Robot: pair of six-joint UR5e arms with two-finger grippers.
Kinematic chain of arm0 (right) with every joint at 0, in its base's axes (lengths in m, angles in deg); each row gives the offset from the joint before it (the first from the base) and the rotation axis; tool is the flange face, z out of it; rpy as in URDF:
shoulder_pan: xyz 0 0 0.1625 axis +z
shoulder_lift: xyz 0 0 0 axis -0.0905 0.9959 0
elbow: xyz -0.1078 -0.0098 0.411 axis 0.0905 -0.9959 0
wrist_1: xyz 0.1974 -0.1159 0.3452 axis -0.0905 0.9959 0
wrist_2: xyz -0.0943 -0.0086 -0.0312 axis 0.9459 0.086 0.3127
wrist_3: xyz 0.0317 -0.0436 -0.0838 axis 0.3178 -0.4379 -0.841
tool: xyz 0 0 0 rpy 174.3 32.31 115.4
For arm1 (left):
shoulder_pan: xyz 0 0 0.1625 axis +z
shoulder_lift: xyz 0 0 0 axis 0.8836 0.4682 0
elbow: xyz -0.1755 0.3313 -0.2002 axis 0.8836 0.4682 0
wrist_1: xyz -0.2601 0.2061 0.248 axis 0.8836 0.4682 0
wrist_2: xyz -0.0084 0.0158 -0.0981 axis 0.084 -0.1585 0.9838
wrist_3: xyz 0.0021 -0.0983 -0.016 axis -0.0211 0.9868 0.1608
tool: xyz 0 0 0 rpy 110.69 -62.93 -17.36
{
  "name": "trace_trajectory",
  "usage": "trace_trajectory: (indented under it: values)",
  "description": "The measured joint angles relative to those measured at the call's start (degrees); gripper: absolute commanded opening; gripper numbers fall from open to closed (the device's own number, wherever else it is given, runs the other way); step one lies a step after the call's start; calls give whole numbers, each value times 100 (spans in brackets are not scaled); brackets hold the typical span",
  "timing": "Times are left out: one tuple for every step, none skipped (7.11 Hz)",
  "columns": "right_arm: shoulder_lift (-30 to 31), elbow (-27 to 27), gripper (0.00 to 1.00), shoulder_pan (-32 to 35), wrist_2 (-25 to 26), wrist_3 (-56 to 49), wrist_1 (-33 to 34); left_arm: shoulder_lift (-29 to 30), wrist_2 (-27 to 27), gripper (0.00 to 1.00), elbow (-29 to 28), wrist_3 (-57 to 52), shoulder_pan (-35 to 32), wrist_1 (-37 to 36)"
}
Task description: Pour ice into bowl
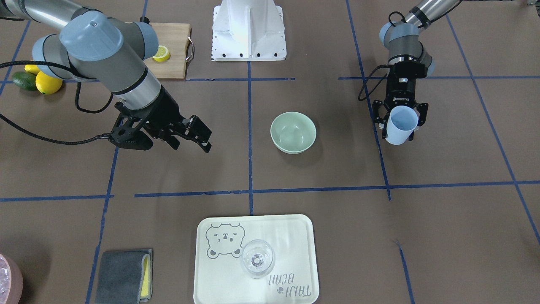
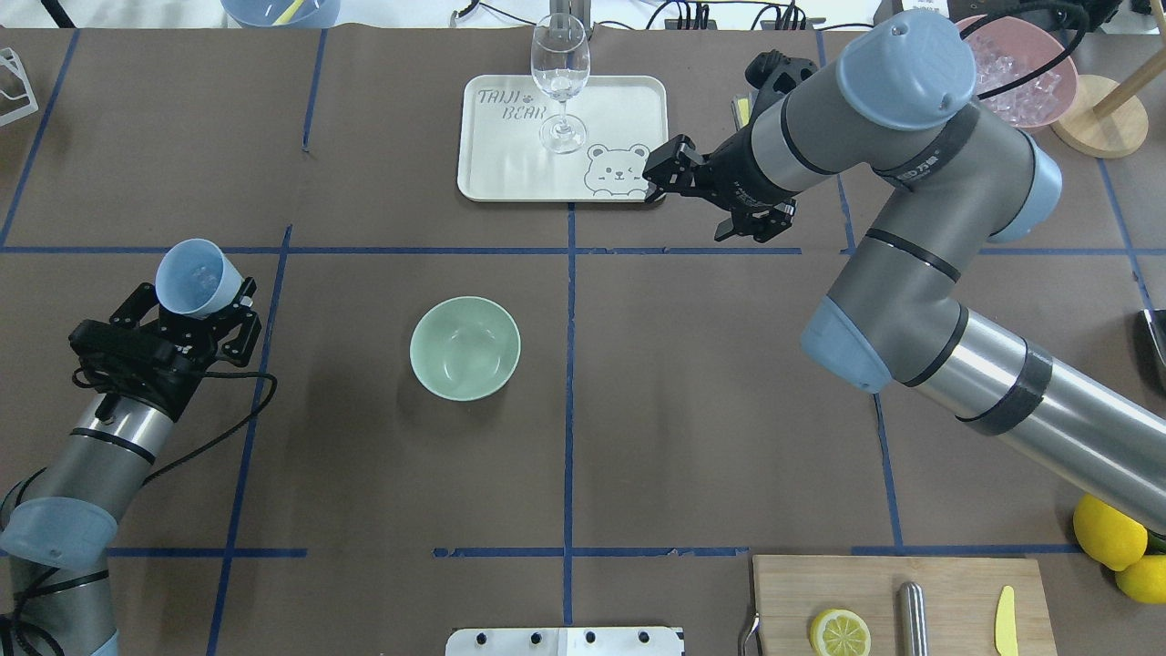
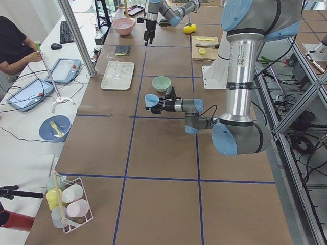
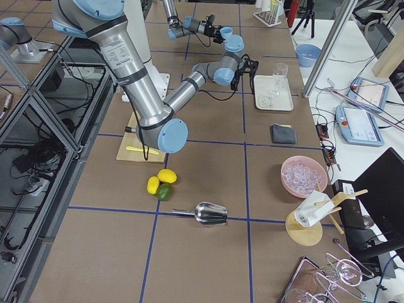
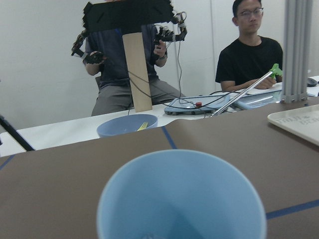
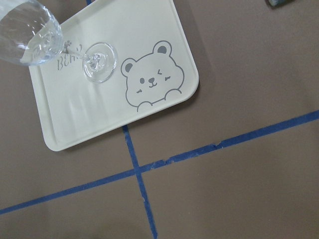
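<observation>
The pale mint-green bowl [image 1: 293,131] stands empty and upright near the table's middle; it also shows in the overhead view [image 2: 465,348]. My left gripper [image 2: 202,310] is shut on a light blue cup [image 2: 195,277], held above the table to the robot's left of the bowl and well apart from it. In the front view the cup [image 1: 400,124] tilts slightly. I cannot tell whether it holds ice. Ice cubes [image 2: 1016,77] fill a pink tub [image 2: 1064,100] at the far right. My right gripper [image 1: 192,145] is open and empty above the table near the tray's corner.
A cream tray [image 2: 510,178] with a clear wine glass [image 2: 559,77] lies at the far middle. A cutting board [image 2: 947,583] with a lemon half [image 2: 840,631] lies near the robot. Whole lemons [image 2: 1109,533], a grey cloth [image 1: 122,275] and a metal scoop [image 4: 209,214] are also there.
</observation>
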Motion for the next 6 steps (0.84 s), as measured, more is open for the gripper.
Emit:
trace_trajectory:
  values:
    - [54,3,100,48,-10,-63,-2,195,-4,0,290,-163,12,-474]
    - [102,4,100,86,-14,-88,-1,428,-18,0,507,-222,32,-988]
    - [154,5,100,116,-9,-96,1,607,-37,0,627,-245,55,-1479]
    - [239,5,100,163,-1,-107,-1,790,-53,0,776,-256,117,-2174]
    - [377,5,100,235,3,-213,-5,958,-58,0,1000,-260,205,-2950]
    - [520,5,100,305,5,-409,-5,1063,-55,0,1210,-264,278,-3608]
